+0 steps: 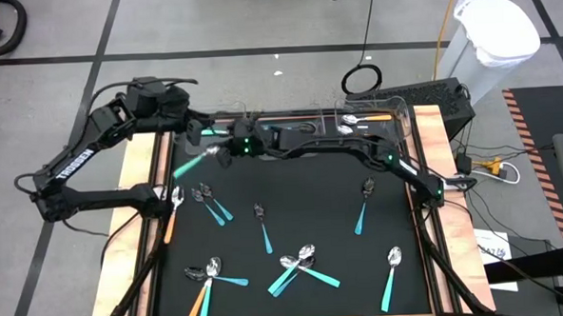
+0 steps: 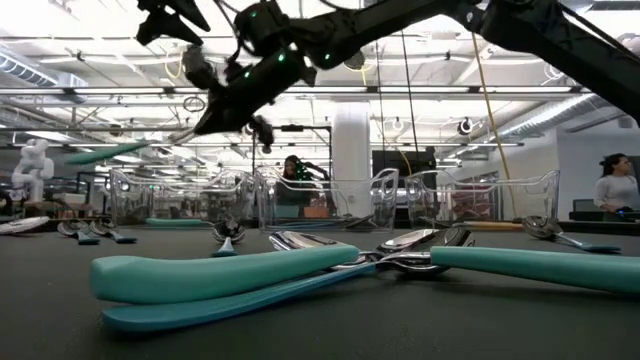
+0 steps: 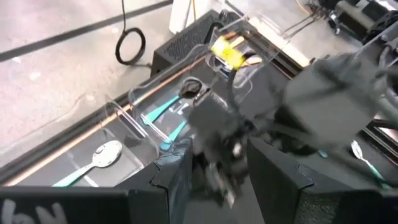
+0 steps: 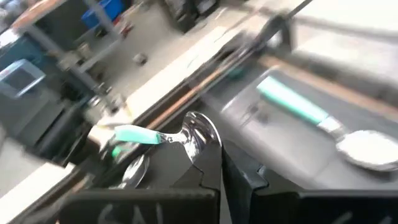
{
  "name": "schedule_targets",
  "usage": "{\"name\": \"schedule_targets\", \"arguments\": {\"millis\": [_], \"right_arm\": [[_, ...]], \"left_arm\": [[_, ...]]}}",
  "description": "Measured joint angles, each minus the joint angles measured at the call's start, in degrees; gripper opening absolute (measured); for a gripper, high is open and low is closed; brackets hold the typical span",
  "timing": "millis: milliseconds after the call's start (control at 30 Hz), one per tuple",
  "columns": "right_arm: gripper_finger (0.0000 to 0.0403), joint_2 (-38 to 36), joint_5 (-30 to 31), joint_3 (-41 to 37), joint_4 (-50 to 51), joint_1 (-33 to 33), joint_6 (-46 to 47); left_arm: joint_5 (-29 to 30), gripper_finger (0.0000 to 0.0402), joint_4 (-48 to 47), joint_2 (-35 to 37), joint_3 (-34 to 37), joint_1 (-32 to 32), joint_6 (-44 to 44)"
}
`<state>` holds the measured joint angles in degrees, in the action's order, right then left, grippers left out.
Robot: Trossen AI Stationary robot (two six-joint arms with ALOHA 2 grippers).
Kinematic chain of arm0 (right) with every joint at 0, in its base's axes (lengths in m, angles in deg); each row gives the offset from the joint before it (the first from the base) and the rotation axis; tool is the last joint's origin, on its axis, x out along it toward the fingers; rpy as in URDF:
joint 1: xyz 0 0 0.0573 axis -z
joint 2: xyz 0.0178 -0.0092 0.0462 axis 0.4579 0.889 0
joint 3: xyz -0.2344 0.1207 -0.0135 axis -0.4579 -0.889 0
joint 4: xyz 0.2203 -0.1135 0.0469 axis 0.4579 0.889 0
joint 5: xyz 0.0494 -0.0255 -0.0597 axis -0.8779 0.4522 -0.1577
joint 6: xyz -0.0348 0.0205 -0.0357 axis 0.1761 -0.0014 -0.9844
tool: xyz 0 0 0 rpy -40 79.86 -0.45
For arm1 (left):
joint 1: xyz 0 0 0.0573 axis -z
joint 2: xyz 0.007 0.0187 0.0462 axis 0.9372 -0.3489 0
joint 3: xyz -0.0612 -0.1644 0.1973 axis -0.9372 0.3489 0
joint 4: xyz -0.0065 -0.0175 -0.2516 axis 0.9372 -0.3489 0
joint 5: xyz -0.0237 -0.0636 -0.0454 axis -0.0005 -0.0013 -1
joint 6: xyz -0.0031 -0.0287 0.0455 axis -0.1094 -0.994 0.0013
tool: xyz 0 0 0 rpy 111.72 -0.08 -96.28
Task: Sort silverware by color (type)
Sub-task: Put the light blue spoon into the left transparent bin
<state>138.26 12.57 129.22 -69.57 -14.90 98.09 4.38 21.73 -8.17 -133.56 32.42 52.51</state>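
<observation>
Above the far left part of the black mat (image 1: 294, 224), the right gripper (image 1: 226, 149) is pinched shut on a teal-handled spoon (image 1: 194, 162), bowl between its fingers, handle jutting out over the mat's left edge. Just beside it the left gripper (image 1: 214, 132) hovers with fingers (image 3: 171, 180) partly apart, holding nothing. Along the mat's far edge stand clear bins (image 1: 375, 116) with a few spoons inside. Other spoons (image 1: 301, 267) lie scattered on the mat, teal, blue and orange.
</observation>
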Motion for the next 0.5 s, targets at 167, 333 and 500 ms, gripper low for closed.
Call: {"name": "schedule_targets", "arguments": {"millis": [167, 333, 500], "right_arm": [[0.0, -1.85, 4.25, 0.07, 1.45, 2.02, -1.98], [0.0, -1.91, 6.41, 0.07, 0.57, 3.83, -2.47], [0.0002, -1.32, 9.97, 0.05, -0.08, 5.96, -2.4]], "left_arm": [[1.03, 0.0154, 0.0, 1.86, 0.0, 0.01, -0.34], [1.25, 0.0154, -0.39, 3.13, 0.0, 0.01, -0.43], [3.05, 0.0154, -3.54, 3.77, 0.0, 0.01, -0.48]]}}
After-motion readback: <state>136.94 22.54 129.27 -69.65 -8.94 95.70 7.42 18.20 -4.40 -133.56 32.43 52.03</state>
